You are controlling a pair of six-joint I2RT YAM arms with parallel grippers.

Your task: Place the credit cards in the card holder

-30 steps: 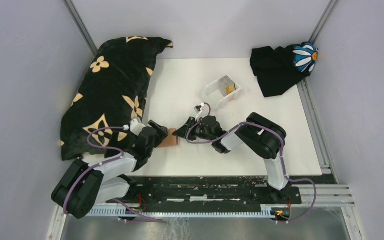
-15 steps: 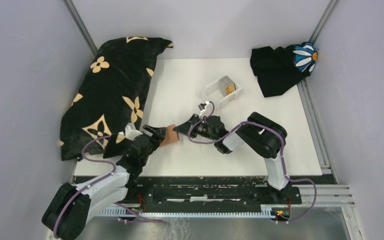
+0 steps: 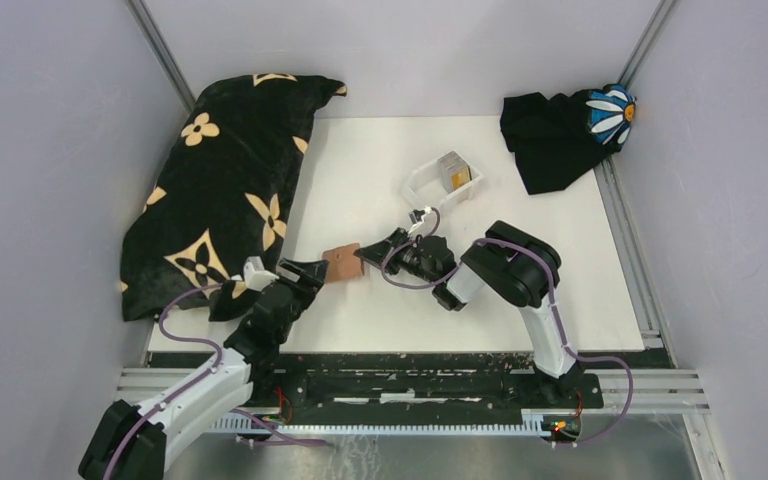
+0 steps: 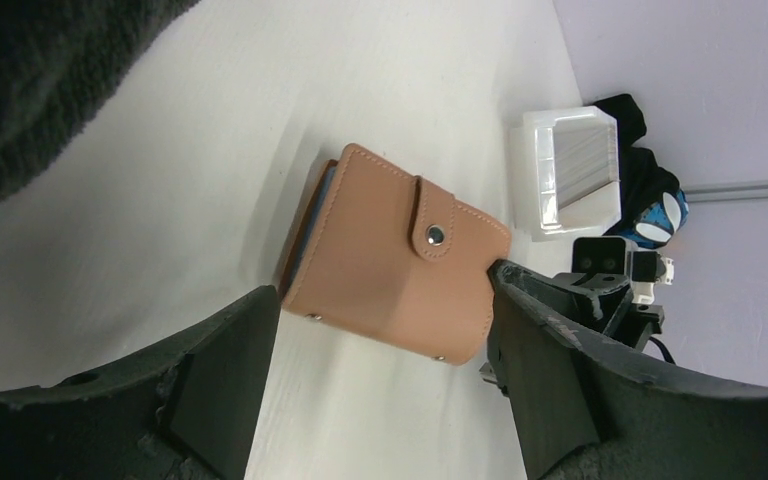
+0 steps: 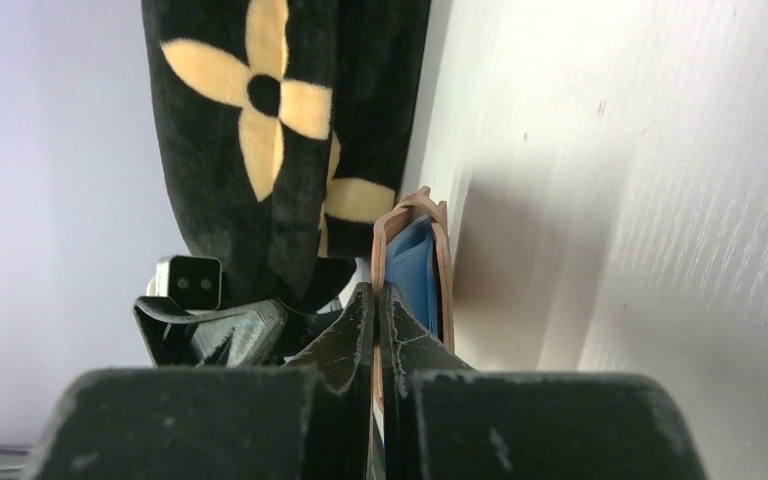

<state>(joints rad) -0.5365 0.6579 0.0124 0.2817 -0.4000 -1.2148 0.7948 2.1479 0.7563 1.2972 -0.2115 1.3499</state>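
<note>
Nearest the bases, I read the left claw (image 3: pixel 303 272) as wide. In the left wrist view its two fingers (image 4: pixel 222 370) stand either side of the card holder (image 3: pixel 341 263); I cannot tell whether the tips touch it. The card holder is held up off the worktop (image 3: pixel 410 305) just beyond that claw, near the lower edge of the pillow (image 3: pixel 222 180).

The left wrist view gives the outer cover: tan leather, a tab across it, a round snap (image 4: pixel 435 235) and a blue sliver at the open side. The right wrist view gives the holder edge-on instead, with blue plastic sleeves between the leaves.

That same view shows the right claw (image 5: pixel 376 312) narrow — its fingers are pressed together on a thin tan edge of the card holder. The top view shows only the tip meeting the holder's right side.

Farther back, the white tray (image 3: pixel 422 186) holds a stack of credit cards (image 3: pixel 453 170) on edge. At the far right corner lies a black cloth (image 3: pixel 550 140) with a daisy print.
</note>
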